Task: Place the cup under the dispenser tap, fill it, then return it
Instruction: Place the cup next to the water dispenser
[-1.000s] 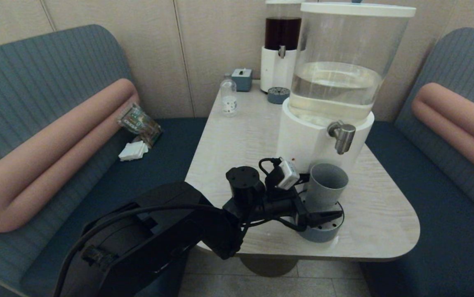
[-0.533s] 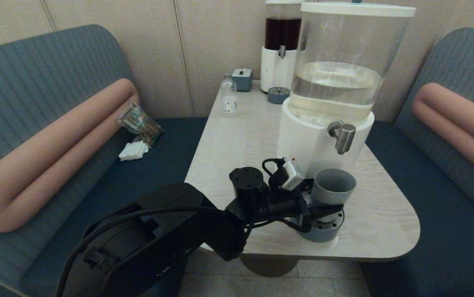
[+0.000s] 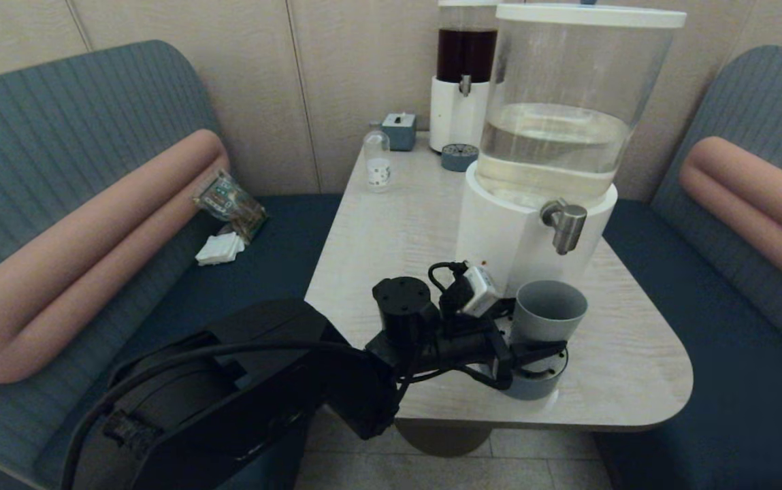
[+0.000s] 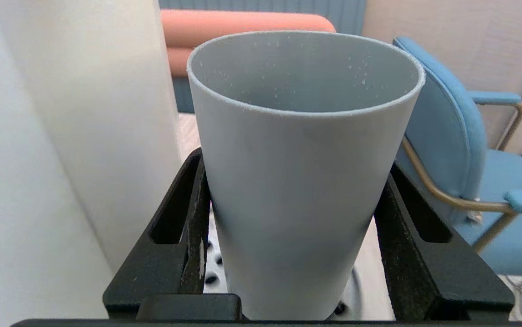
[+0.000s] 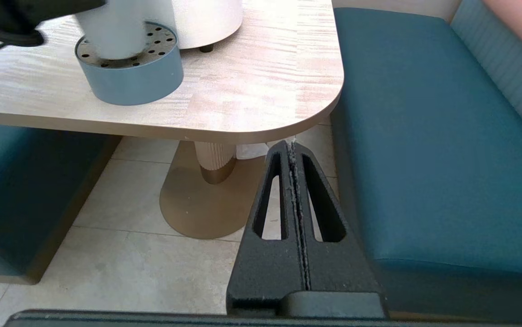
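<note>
Fingers [image 4: 406, 254] clamp cup [image 3: 546, 314] below dispenser tap [image 3: 565, 226].

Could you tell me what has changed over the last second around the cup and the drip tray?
The left end effector has shut on the cup at the drip tray, under the dispenser tap. The grip was not released. The dispenser, the small bottle and the right end effector, parked below the table edge, stayed put.
</note>
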